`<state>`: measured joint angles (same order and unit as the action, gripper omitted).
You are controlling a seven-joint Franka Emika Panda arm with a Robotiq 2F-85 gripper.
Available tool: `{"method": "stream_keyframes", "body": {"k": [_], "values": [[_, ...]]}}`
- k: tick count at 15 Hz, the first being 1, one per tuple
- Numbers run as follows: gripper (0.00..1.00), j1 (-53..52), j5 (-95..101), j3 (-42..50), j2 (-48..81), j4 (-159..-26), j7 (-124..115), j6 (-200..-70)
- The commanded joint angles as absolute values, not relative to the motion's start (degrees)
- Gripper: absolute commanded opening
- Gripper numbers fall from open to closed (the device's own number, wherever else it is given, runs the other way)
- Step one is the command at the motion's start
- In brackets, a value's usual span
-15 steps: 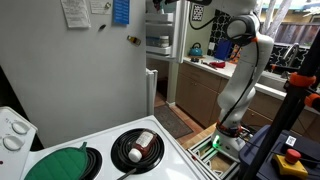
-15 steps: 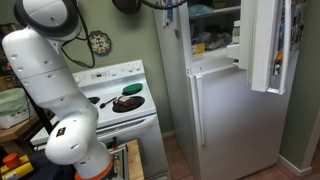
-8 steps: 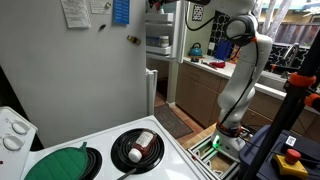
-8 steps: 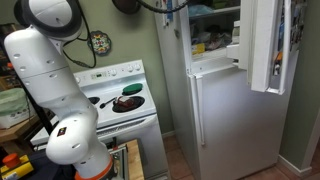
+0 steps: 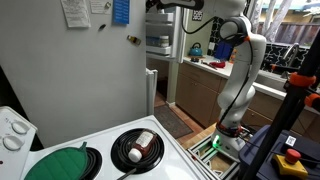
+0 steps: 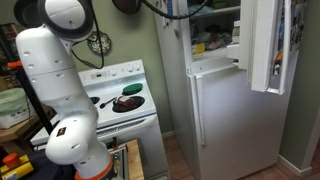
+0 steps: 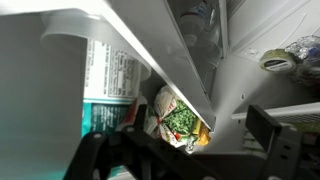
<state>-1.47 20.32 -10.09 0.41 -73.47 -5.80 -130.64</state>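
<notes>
Kitchen, freezer compartment open: your gripper (image 7: 190, 150) is up inside the top of the refrigerator (image 6: 215, 110), seen close in the wrist view. A vegetable packet (image 7: 178, 120), printed with green peas, sits straight ahead of it, between and beyond the two dark fingers (image 7: 272, 135). The jaws stand wide apart and grip nothing; whether either finger touches the packet cannot be told. Just left of the packet stands a white tub (image 7: 110, 85) with a teal label, apart from it and nearer the camera. A slanted white panel (image 7: 170, 60) runs above both, with clear wrapped goods (image 7: 287, 55) to the far right, behind it.

In one exterior view the gripper (image 6: 186, 6) meets the frame's top edge, in the other it is out of frame above the freezer opening, so its jaws cannot be read there. Right of it, the freezer door (image 6: 268, 45) hangs open, its racks stocked. Your arm (image 6: 55, 80) rises from its base at the near left and arches over to the compartment.

Left of the refrigerator stands a white stove (image 6: 120, 100) with a bottle lying (image 6: 127, 102) on a burner. In an exterior view a green round pot holder (image 5: 62, 165) lies on the neighbouring burner, papers (image 5: 75, 12) hang on the refrigerator's side, and a blue kettle (image 5: 196, 49) sits on the far counter.
</notes>
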Motion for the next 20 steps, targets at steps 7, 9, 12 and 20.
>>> {"method": "stream_keyframes", "body": {"k": [7,9,12,20], "values": [[1.00,-1.18,20.65,-9.72,2.49,-69.33,-6.66,-119.11],[1.00,-1.07,20.06,-9.64,3.03,-67.80,-7.76,-117.85],[1.00,-1.13,22.61,-9.45,3.67,-66.75,-12.09,-117.42],[1.00,-1.57,26.35,-9.49,6.16,-64.06,-24.92,-115.75]]}}
